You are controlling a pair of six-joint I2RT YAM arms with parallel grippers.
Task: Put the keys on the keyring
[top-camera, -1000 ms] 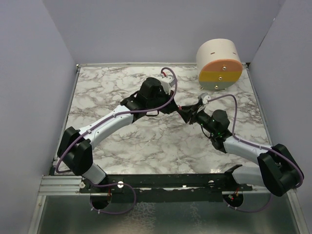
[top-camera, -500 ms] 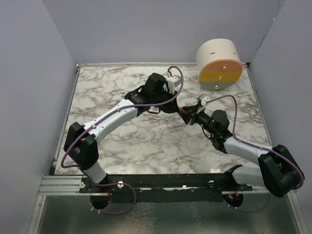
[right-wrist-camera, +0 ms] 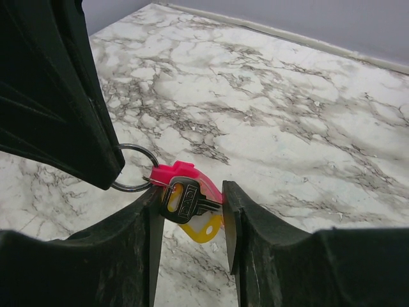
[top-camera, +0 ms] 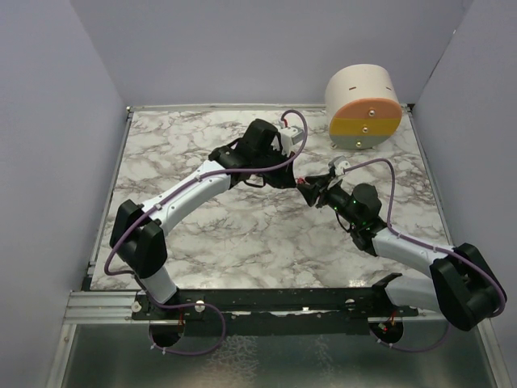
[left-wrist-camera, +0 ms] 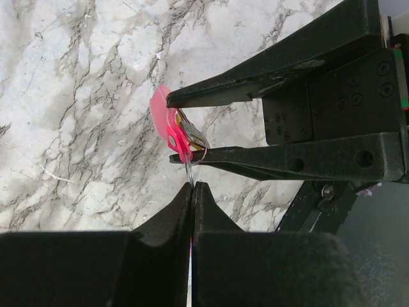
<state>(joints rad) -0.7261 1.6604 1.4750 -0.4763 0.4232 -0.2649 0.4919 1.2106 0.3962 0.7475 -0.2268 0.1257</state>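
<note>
The left gripper point(left-wrist-camera: 193, 187) has its fingertips pressed together on the thin wire of the keyring point(right-wrist-camera: 137, 147), holding it in the air above the marble table point(top-camera: 242, 234). The keys point(right-wrist-camera: 186, 199) sit just beside the ring, between the fingers of the right gripper point(right-wrist-camera: 190, 190) — a pink key point(right-wrist-camera: 182, 173) on top, a yellow head point(right-wrist-camera: 204, 230) below. Those jaws stand partly apart and both seem to touch the bundle, but I cannot tell whether they clamp it or merely bracket it. Nor can I tell whether any key is threaded on the wire.

The likely trouble: if the right jaws widen while a key is not truly on the ring, the bundle drops to the table. A sideways tug between the two arms could also twist the wire out of the left pinch — the hold is on very little metal
</note>
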